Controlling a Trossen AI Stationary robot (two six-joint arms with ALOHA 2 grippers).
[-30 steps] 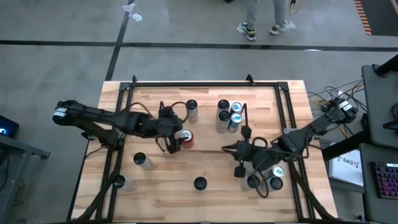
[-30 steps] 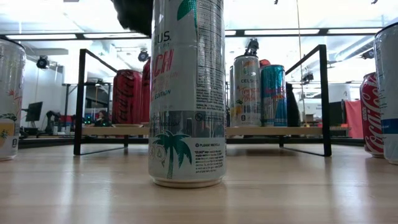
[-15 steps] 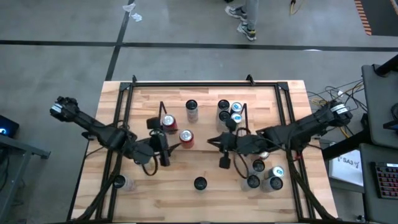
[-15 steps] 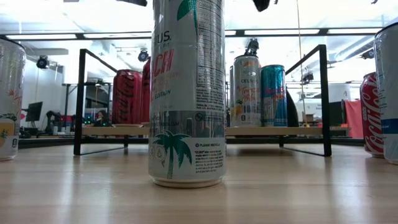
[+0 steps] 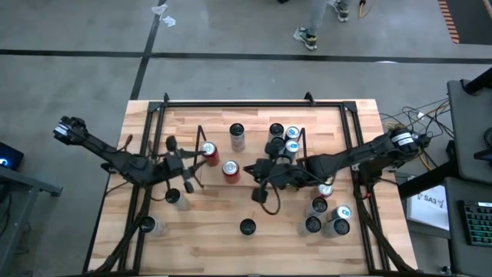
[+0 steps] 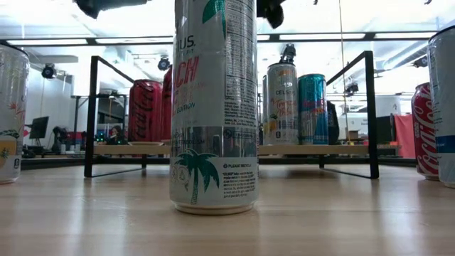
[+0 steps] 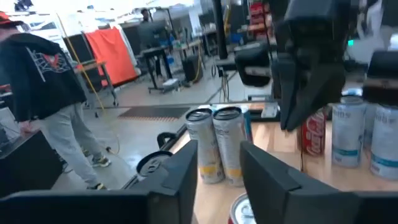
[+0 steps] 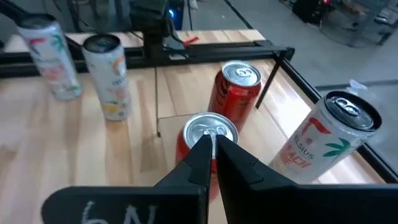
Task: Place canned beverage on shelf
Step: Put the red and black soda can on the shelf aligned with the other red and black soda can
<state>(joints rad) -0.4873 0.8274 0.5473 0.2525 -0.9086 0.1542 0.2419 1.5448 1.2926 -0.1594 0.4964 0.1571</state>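
The shelf (image 5: pixel 201 142) stands mid-table with a wood base (image 6: pixel 313 150). It carries a red can (image 5: pixel 209 152), a white can (image 5: pixel 237 135) and a cluster of cans (image 5: pixel 283 141). Another red can (image 5: pixel 229 170) (image 8: pixel 208 134) stands upright at the shelf's near edge. My left gripper (image 5: pixel 194 160) (image 7: pixel 217 177) hangs left of the red cans, open, with nothing between its fingers. My right gripper (image 5: pixel 250 171) (image 8: pixel 214 149) is shut, its fingertips right at the near red can's top. My right gripper's shut fingertips (image 8: pixel 205 146) come level from the table's right and stand at the near red can's top rim (image 8: pixel 208 124). Whether they touch it I cannot tell. The can stands upright on its base.
Loose cans stand on the table: one near the front edge (image 5: pixel 247 227) (image 6: pixel 213 107), two at the left (image 5: pixel 175 198) (image 5: pixel 148 225), several at the right (image 5: pixel 327 215). A black tubular frame (image 5: pixel 231 102) rims the table. A person walks on the floor beyond (image 5: pixel 311 35).
My left gripper has drawn away from the near red can toward the table's left edge, leaving the can upright where it stood. My right gripper, still shut, has travelled toward the table's left edge until its tips reach that can.
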